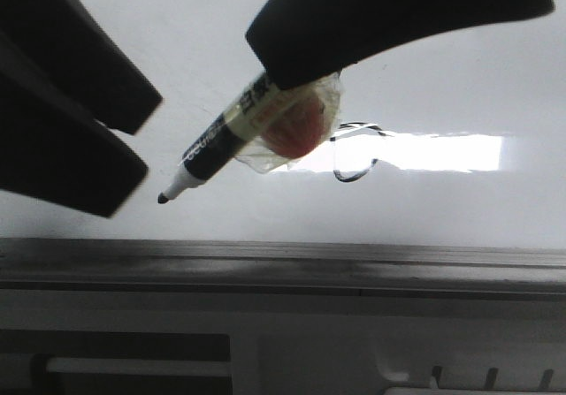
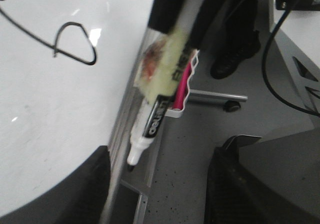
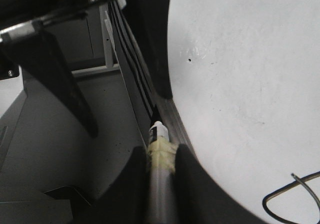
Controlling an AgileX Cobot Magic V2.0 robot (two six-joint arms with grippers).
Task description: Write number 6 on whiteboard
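The whiteboard [image 1: 442, 77] is glossy white with a bright glare and a grey rail [image 1: 283, 267] along its near edge. On it is a thin black curved line with a loop, the number 6 [image 1: 355, 152], which also shows in the left wrist view [image 2: 75, 43] and the right wrist view [image 3: 292, 199]. My right gripper [image 1: 292, 77] is shut on a black-and-white marker [image 1: 217, 143] wrapped in yellowish tape. The marker's tip points down-left, well away from the drawn line and near the rail [image 2: 125, 129]. My left gripper [image 1: 152, 139] is open and empty, just left of the tip.
A tiny black dot [image 3: 189, 60] marks the board. Beyond the board edge is grey floor with a wheeled stand leg [image 2: 220, 96], black cables [image 2: 272, 58], dark shoes [image 2: 232, 58] and a pink item in a white wavy holder [image 2: 184, 91].
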